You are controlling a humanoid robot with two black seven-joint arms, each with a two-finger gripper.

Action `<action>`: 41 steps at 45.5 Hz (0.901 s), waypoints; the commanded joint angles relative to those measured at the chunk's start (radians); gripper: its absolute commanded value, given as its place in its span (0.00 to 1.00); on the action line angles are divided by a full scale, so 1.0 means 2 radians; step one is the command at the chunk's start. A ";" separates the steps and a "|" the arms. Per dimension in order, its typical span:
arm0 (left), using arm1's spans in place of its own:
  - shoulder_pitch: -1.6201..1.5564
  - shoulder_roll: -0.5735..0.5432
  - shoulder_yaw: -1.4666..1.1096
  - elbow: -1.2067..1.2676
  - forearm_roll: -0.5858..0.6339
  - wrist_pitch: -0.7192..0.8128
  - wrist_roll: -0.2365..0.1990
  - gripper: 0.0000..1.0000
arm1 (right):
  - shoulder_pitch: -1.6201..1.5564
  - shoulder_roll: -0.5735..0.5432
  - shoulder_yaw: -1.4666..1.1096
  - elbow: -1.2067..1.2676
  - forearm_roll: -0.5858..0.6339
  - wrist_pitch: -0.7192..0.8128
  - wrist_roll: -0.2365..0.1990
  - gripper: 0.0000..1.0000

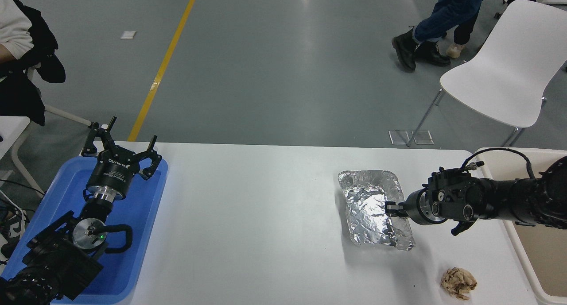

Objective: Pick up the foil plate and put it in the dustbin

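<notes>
The foil plate, a crinkled silver tray, lies on the white table right of centre. My right gripper comes in from the right, low, with its tip at the plate's right rim, about halfway along that side. Its fingers are pinched shut on the rim. The beige dustbin stands at the table's right edge, partly behind my right arm. My left gripper is parked open over the blue tray at the lower left.
A crumpled brown paper ball lies near the front right of the table. The blue tray sits at the left edge. A white chair and a walking person's legs are beyond the table.
</notes>
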 commanded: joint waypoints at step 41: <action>0.000 0.000 0.000 0.001 0.000 0.000 0.000 1.00 | 0.257 -0.136 -0.065 0.239 -0.005 0.143 0.003 0.00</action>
